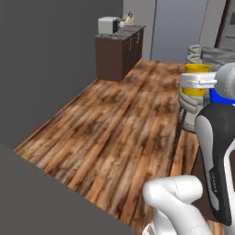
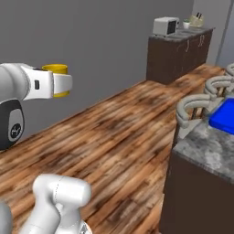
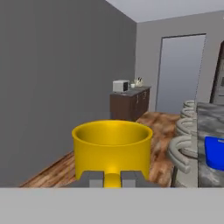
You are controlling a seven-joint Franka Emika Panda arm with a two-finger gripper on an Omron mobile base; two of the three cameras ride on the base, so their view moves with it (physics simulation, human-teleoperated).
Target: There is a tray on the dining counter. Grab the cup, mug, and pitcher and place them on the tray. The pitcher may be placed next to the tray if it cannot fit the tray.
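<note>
My gripper (image 3: pixel 112 179) is shut on the handle of the plain golden-yellow mug (image 3: pixel 111 148), which it holds upright in the air above the wooden floor. The mug (image 2: pixel 55 69) sticks out past the white hand (image 2: pixel 54 85), well left of the dining counter (image 2: pixel 205 151). The bright blue tray (image 2: pixel 224 116) lies on that grey marbled top, and part of the tray (image 3: pixel 214 151) shows at the right edge of the hand view. From the left base view the mug (image 1: pixel 196 69) sits just behind the hand, with the tray (image 1: pixel 215 95) beside it. The cup and pitcher are out of view.
Curved grey stools (image 2: pixel 192 107) stand along the dining counter's near side, between the mug and the tray. A dark cabinet (image 2: pixel 178 50) with a white appliance on top stands by the far wall. A grey wall runs along the left, beside the open wooden floor (image 1: pixel 114 119).
</note>
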